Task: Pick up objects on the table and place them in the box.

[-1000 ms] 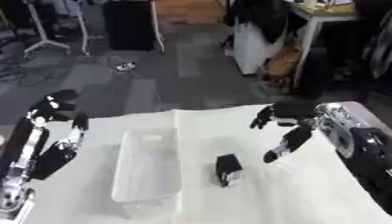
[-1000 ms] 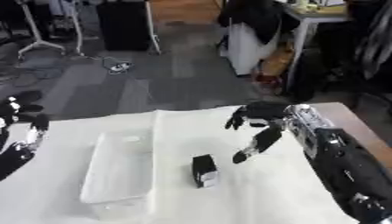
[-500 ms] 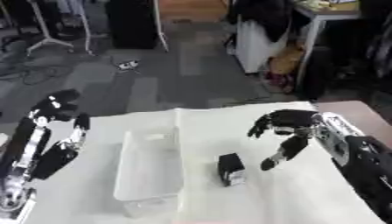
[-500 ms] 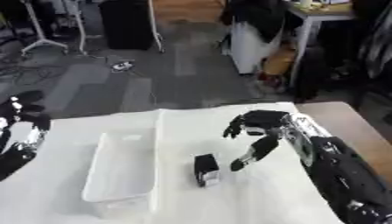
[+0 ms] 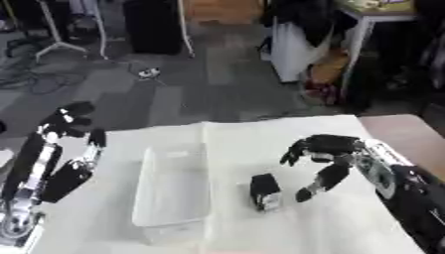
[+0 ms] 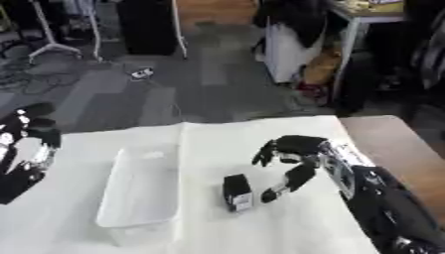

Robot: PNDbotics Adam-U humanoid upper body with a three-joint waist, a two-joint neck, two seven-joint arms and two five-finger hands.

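- While the worktop point(image 5: 347, 218) lies under a white cloth, left hand point(image 5: 74, 126) is raised at the view's left edge, fingers point(image 5: 76, 107) up and spread, holding nothing.
- Clear plastic box point(image 5: 171, 191) sits left of centre, long side running away from the robot, nothing visible inside.
- Small black object point(image 5: 264, 191) with a pale label patch sits on the cloth just right of the box, not touching it.
- Right hand point(image 5: 329, 151) hovers just right of the black object, fingers curved downward and spread, thumb reaching toward the object; contact cannot be told, nothing gripped.
- Bare brown worktop corner shows at far right.
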